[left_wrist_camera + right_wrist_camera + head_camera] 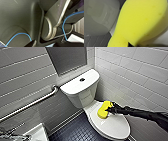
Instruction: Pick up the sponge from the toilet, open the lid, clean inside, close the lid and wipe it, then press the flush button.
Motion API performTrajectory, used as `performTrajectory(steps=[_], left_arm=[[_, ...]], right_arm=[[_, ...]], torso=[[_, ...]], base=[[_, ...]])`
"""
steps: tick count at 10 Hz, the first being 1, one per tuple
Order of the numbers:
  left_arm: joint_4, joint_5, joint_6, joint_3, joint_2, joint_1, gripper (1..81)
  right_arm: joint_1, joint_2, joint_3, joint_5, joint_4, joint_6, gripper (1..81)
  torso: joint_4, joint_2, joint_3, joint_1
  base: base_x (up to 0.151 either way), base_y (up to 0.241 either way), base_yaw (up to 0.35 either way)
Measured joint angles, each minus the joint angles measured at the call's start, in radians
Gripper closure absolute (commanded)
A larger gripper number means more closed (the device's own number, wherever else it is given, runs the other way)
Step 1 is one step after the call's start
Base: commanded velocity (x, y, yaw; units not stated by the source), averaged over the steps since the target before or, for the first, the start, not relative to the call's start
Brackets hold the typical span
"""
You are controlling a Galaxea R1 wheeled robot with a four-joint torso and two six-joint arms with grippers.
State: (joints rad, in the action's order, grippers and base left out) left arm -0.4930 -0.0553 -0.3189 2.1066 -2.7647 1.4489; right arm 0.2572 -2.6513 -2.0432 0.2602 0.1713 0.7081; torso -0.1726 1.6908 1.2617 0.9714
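Note:
The white toilet [80, 93] stands in a tiled corner, and its oval lid [113, 125] is down. The small dark flush button [82, 79] sits in the middle of the tank top. My right arm comes in from the right. My right gripper [110, 110] is shut on the yellow sponge [104, 109], which rests against the back part of the lid, close to the tank. The sponge [140, 22] looms large in the right wrist view, with the toilet's white body [100, 15] behind it. The left wrist view shows the robot's own dark parts and a blue cable [64, 25].
A metal grab bar [30, 105] slants along the left wall. White tiled wall [135, 74] is close behind the right arm. Dark tiled floor [75, 132] lies left of the bowl. A white fixture corner [37, 133] shows at the lower left.

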Motion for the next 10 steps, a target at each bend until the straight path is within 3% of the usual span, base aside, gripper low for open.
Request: performTrajectory(steps=[2, 4, 7, 10], left_arm=[[0.0, 0.0, 0.0, 0.0, 0.0, 0.0, 1.0], [0.0, 0.0, 0.0, 0.0, 0.0, 0.0, 1.0], [0.0, 0.0, 0.001, 0.002, -0.004, 0.0, 1.0], [0.0, 0.0, 0.001, 0.002, -0.011, 0.0, 1.0]], right_arm=[[0.008, -0.064, -0.059, -0.018, 0.006, -0.001, 81.1], [0.066, -0.062, -0.05, -0.059, 0.007, 0.0, 81.1], [0.085, 0.072, 0.089, -0.059, 0.007, 0.0, 81.1], [0.149, 0.293, 0.244, -0.111, 0.007, 0.003, 81.1]], torso=[[0.0, 0.0, 0.0, 0.0], [0.0, 0.0, 0.0, 0.0], [0.001, 0.0, 0.001, 0.0], [0.001, 0.0, 0.001, 0.0]], base=[[0.0, 0.0, 0.0], [0.0, 0.0, 0.0], [0.0, 0.0, 0.0], [0.0, 0.0, 0.0]])
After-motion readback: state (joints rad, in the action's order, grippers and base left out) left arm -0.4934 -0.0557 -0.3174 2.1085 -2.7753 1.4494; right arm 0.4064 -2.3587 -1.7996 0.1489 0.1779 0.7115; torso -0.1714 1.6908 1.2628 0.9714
